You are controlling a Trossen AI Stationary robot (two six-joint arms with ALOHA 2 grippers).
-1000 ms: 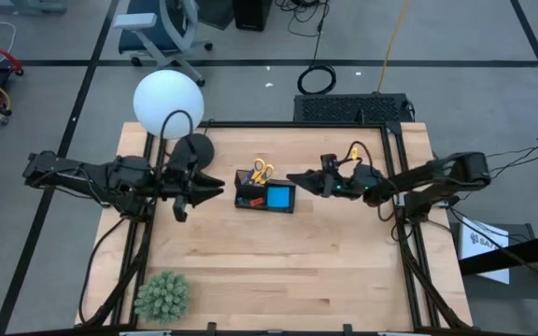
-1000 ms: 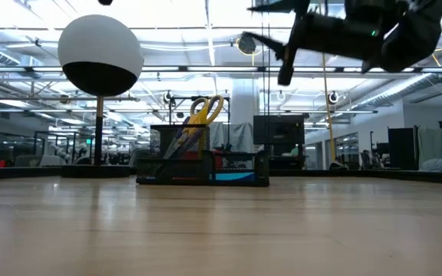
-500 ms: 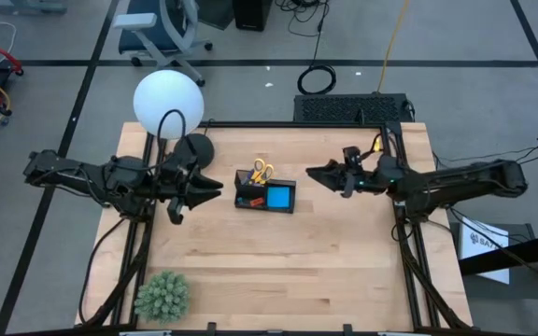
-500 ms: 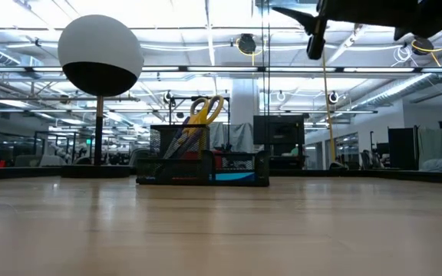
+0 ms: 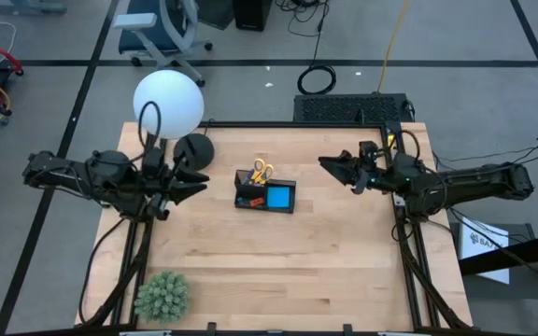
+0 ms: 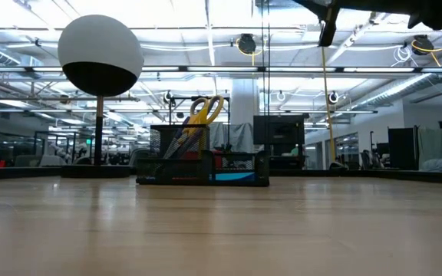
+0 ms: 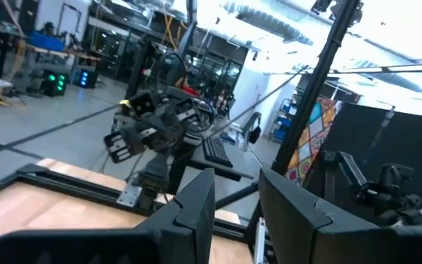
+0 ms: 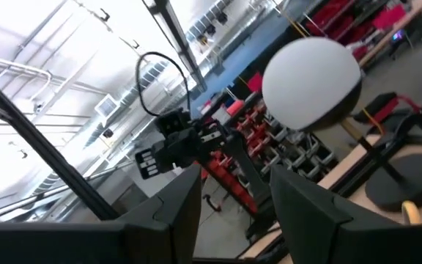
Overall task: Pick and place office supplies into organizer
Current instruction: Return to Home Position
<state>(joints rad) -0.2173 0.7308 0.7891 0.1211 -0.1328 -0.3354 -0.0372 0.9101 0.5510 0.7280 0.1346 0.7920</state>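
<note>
The black organizer (image 5: pixel 265 192) stands on the table's far middle, also seen in the low view (image 6: pixel 202 167). Yellow-handled scissors (image 5: pixel 261 170) stick up out of its taller section (image 6: pixel 203 111), and a blue note pad (image 5: pixel 278 197) lies in its lower tray. My left gripper (image 5: pixel 200 180) hovers open to the left of the organizer, nothing between its fingers (image 7: pixel 196 209). My right gripper (image 5: pixel 327 165) hovers open to the organizer's right, high above the table (image 6: pixel 328 23), its fingers (image 8: pixel 174 213) bare.
A lamp with a white globe (image 5: pixel 168 105) and a round black base (image 5: pixel 192 149) stands at the far left, close behind my left gripper. A green spiky plant (image 5: pixel 162 295) sits at the near left corner. Bare wood (image 5: pixel 288 261) spans the table's near half.
My right gripper has drawn back from the organizer toward the table's right edge and risen, rolling as it went; in the low view it has climbed almost out of the picture. My left gripper has backed a little toward the left edge. Both stay open.
</note>
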